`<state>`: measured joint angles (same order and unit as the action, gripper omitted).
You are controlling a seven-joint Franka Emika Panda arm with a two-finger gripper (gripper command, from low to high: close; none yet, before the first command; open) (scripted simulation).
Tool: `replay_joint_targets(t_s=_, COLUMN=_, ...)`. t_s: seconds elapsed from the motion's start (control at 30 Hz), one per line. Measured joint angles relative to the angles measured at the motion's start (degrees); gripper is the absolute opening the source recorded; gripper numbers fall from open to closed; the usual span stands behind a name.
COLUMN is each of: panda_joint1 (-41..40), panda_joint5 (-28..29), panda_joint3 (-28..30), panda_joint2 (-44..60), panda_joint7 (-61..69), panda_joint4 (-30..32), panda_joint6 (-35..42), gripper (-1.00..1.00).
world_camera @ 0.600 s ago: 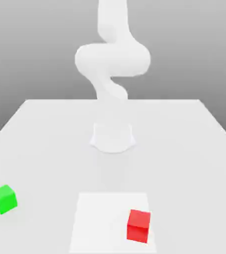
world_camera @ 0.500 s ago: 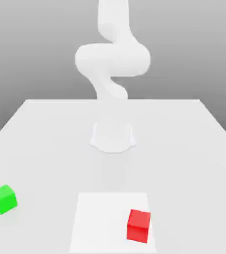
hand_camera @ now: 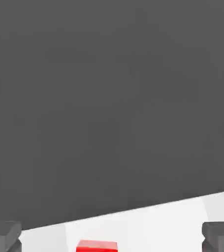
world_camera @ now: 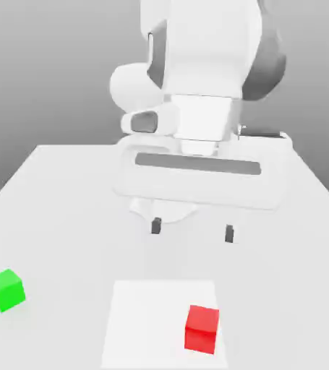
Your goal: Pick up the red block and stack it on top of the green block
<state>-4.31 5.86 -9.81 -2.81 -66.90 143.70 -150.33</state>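
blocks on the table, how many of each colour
red block: 1
green block: 1
total: 2

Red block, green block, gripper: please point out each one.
Red block (world_camera: 202,329), exterior view, front face.
Green block (world_camera: 6,290), exterior view, front face.
Gripper (world_camera: 192,230), exterior view, midway between its open fingertips.
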Motion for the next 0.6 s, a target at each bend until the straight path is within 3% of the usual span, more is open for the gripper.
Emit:
replay_joint_targets(t_s=0.17, panda_joint1=1.1, panda_joint5=-1.4, panda_joint3=-0.6, panda_joint2=10.1, panda_joint7=-3.0, panda_joint4=2.8, panda_joint6=-4.7, gripper=0.00)
replay_joint_targets(t_s=0.33, panda_joint1=3.2, panda_joint5=1.9, panda_joint3=2.1, panda_joint2=20.4, panda_joint7=-6.1, panda_joint4=1.9, panda_joint6=-12.7, gripper=0.00)
replay_joint_targets(t_s=0.37, panda_joint1=3.8, panda_joint5=2.6, panda_joint3=2.8, panda_joint2=22.0, panda_joint7=-6.7, panda_joint4=1.7, panda_joint6=-14.0, gripper=-1.00)
replay_joint_targets(t_s=0.6, panda_joint1=3.8, panda_joint5=2.7, panda_joint3=2.8, panda_joint2=22.2, panda_joint7=-6.8, panda_joint4=1.7, panda_joint6=-14.2, gripper=-1.00)
